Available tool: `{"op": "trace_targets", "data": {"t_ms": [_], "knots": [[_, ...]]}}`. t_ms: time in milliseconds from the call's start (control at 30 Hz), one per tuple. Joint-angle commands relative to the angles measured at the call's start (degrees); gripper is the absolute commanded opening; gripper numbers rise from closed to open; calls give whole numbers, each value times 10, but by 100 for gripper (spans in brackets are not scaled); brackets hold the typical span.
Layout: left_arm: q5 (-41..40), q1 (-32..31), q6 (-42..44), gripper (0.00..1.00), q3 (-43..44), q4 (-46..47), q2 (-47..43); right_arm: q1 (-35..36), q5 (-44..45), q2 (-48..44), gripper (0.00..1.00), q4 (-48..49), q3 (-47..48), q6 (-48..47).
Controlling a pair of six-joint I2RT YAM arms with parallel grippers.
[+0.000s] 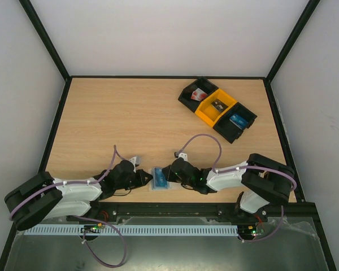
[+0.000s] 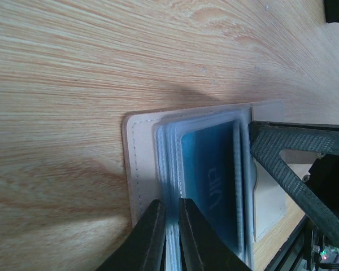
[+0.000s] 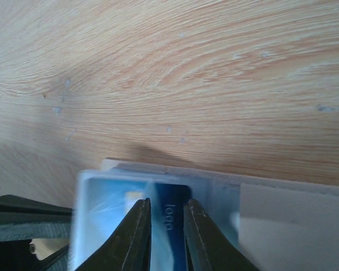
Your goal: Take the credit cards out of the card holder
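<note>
Fingers (image 2: 150, 237) of left gripper (image 2: 170, 204) are clamped on card holder (image 2: 137, 164) edge, at near edge of table (image 1: 130, 113). Right gripper (image 3: 166, 202) straddles blue card (image 3: 168, 217); grip can't be confirmed. Holder to be held flat, card drawn straight out w/o twisting.

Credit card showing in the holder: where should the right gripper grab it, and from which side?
Probably its end nearest the right gripper, approached low from that arm's side. The credit card lies flat in the card holder, whose opposite edge the left gripper pinches, so pulling away from it should slide the card out.
</note>
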Motion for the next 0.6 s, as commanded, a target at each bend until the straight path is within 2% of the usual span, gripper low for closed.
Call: {"op": "trace_targets", "data": {"t_ms": [0,567], "knots": [[-24,-3,8,11,-8,-69,8,-6,24,12,18,-21,-8,-6],[-43,-5,-3,10,-20,-91,-13,-9,-1,27,17,16,-36,-13]]}}
